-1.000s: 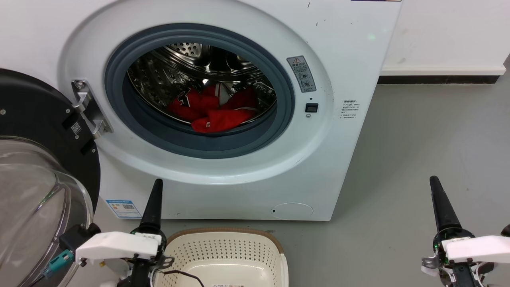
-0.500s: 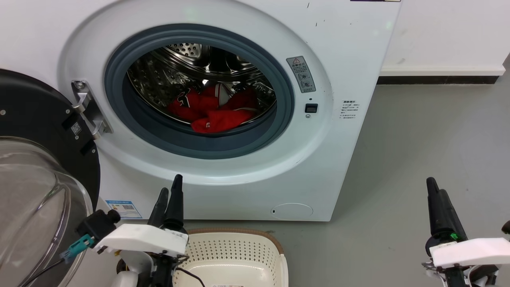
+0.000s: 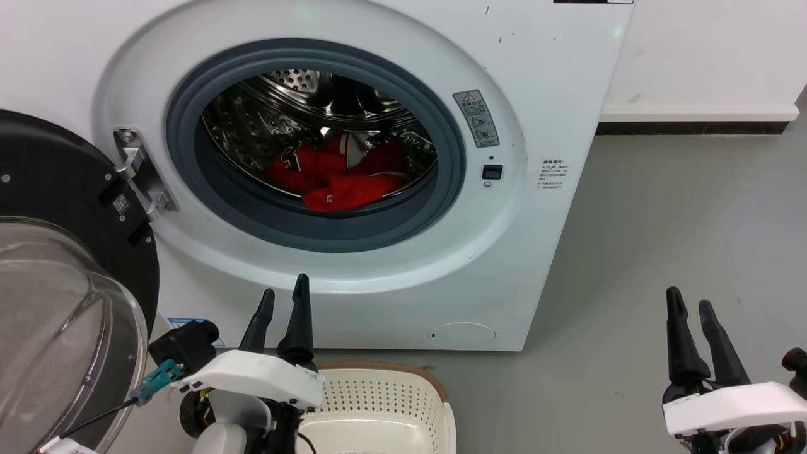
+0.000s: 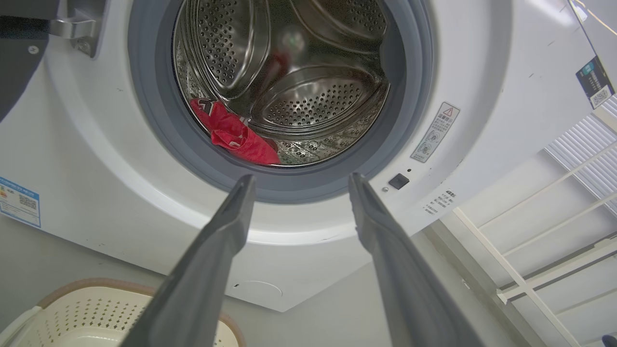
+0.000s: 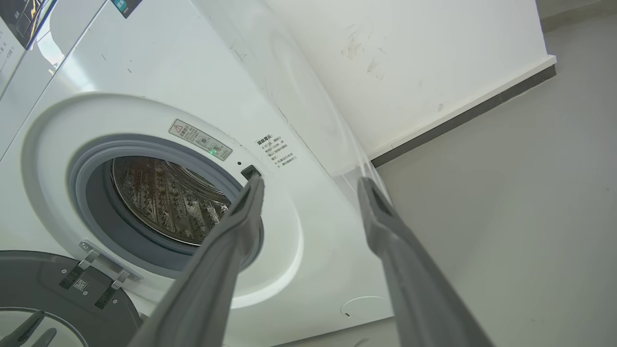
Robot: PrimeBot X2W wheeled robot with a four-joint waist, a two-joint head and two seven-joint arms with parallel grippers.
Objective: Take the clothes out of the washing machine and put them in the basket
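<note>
The clothes (image 3: 340, 173) lie inside the washing machine (image 3: 536, 94), well apart from the left gripper (image 3: 285, 285) below and the right gripper (image 3: 687, 296); both pairs of fingers are spread and hold nothing.

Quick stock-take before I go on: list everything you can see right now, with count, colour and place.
washer: one, white, straight ahead
door: one, black rim with clear glass, swung open at left
drum: one, steel, inside the washer
clothes: one heap, red with white marks, low in the drum near its mouth; number of garments unclear
basket: one, cream with brown rim, on the floor before the washer
floor: grey, right of the washer
wall: white, back right
left pincer: dark fingers, open, low left
right pincer: dark fingers, open, low right
</note>
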